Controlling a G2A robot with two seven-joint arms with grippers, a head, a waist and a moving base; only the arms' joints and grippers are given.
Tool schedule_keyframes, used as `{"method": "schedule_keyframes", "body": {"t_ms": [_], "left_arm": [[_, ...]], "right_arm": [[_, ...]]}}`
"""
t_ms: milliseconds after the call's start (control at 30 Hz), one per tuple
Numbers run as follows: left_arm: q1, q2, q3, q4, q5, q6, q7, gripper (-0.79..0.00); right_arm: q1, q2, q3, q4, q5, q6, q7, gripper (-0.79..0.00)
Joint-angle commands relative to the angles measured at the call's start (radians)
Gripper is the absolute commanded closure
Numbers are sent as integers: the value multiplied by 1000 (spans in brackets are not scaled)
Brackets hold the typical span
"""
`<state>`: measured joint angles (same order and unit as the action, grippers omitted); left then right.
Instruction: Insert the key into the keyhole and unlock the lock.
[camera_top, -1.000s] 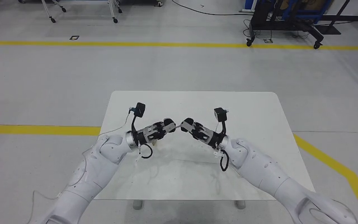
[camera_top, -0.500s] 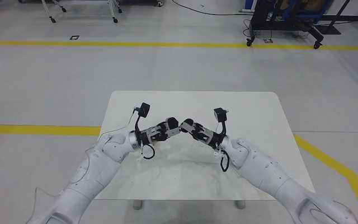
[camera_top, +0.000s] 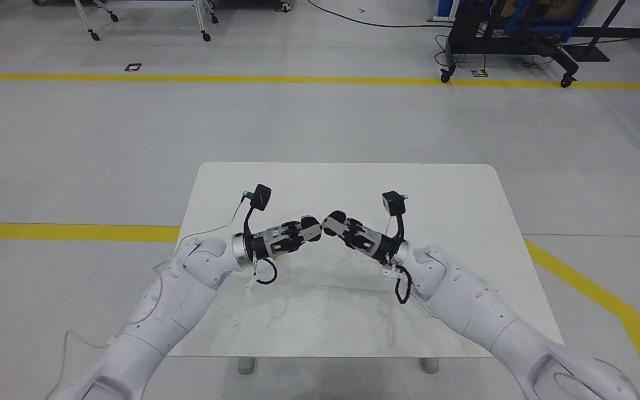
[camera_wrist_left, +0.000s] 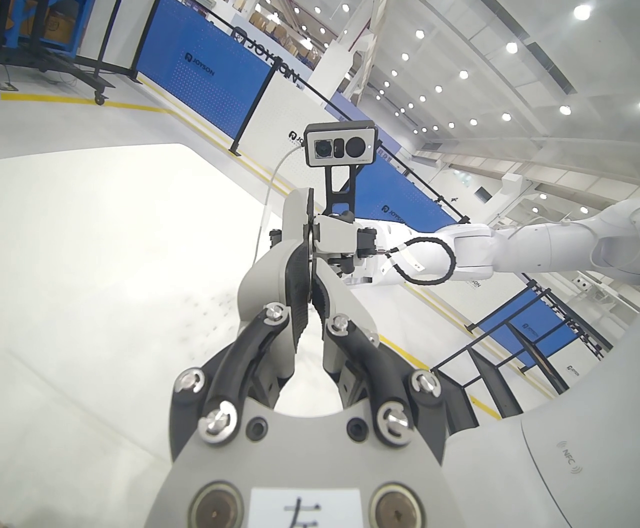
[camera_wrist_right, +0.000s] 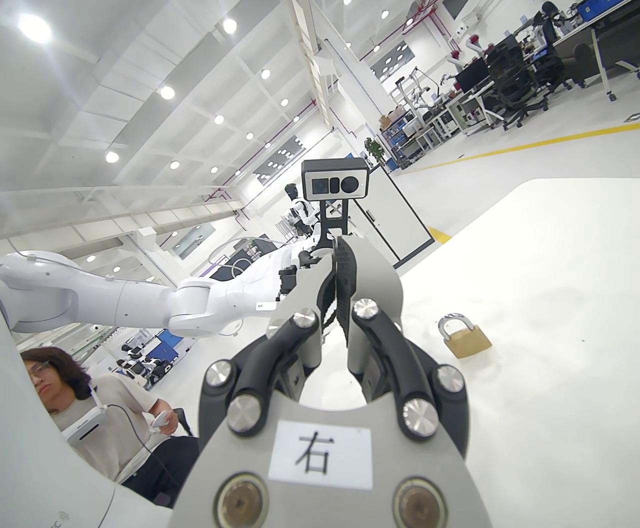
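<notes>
Left gripper (camera_top: 311, 229) had rolled and edged right over the last second, tips meeting right gripper (camera_top: 330, 222) at frame centre above the bench (camera_top: 450, 200). This was likely a key handover, with no insertion yet. Both jaws were closed; key not discernible. Padlock (camera_wrist_right: 465, 340) lay free on bench, lower right.

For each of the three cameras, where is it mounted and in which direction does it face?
Top: overhead, facing down at the table; left arm and right arm show.
Left wrist: behind the left gripper, facing the right arm.
Right wrist: behind the right gripper, facing the left arm; a padlock lies on the table.
Shared: both wrist views show the table and the opposite arm.
</notes>
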<state>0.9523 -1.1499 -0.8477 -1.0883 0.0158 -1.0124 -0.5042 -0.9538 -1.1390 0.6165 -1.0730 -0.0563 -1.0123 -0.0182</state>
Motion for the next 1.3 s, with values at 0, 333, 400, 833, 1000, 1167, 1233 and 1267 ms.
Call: {"method": "schedule_keyframes", "body": {"t_ms": [0,333,400,833,1000,1167,1233,1267], "left_arm": [[-1,0,-2,4,-5,0,3,0],[3,11,-16,7,-66,0,-86,0],[1,12,-8,3,-76,0,-125,0],[-56,11,86,28,-158,0,-304,0],[-68,12,112,31,-167,0,-304,0],[-78,11,133,35,-167,0,-304,0],[-81,11,139,36,-166,0,-304,0],[-82,11,142,37,-165,0,-304,0]], "right_arm": [[-3,2,6,1,10,0,18,-336],[-14,43,69,-10,139,0,327,-317],[-20,54,91,-13,157,0,393,-317],[-53,97,150,-61,311,0,826,-339],[-46,92,146,-45,303,0,826,-348],[-41,85,158,-39,304,0,826,-332],[-43,83,162,-41,303,0,826,-311],[-44,82,164,-42,301,0,826,-299]]}}
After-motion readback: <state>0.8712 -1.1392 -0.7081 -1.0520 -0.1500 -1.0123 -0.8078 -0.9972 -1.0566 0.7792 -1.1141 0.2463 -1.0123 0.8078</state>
